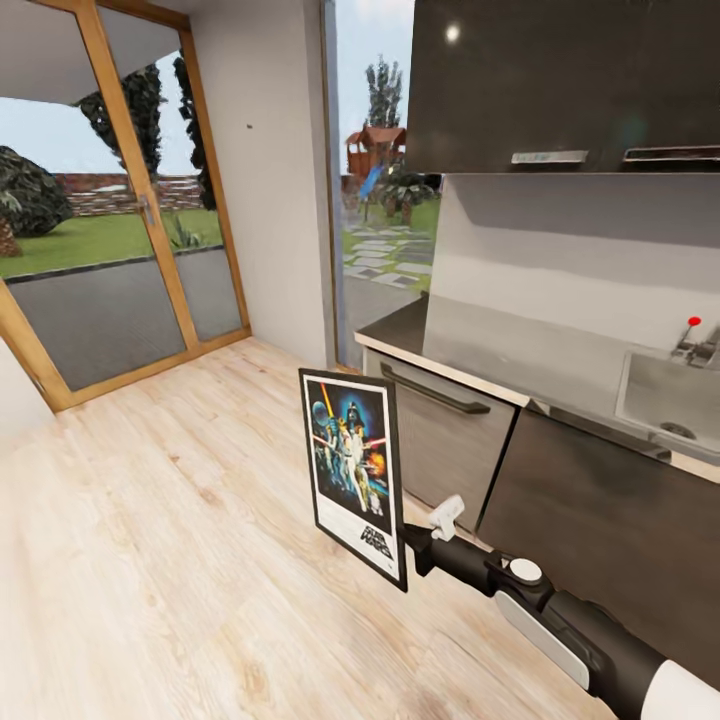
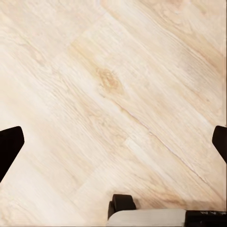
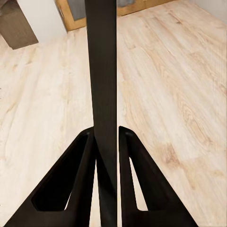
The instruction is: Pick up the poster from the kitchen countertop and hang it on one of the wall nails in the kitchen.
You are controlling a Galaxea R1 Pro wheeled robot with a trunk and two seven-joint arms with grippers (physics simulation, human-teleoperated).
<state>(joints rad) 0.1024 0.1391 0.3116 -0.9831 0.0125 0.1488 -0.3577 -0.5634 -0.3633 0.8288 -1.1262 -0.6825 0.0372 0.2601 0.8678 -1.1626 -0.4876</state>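
Note:
The poster, a portrait Star Wars print in a thin black frame, hangs upright over the wooden floor in front of the cabinets. My right gripper is shut on its lower right edge. The right wrist view shows the poster edge-on as a dark strip clamped in the right gripper. A tiny dark wall nail sits high on the light-grey wall strip between the glass door and the window. The kitchen countertop runs along the right. My left gripper is open over bare floor, its fingertips wide apart.
Dark cabinet fronts stand just right of the poster, with a sink and a red-topped tap further along. A wood-framed glass door fills the left wall. Wooden floor spreads out to the left. Upper cabinets hang overhead.

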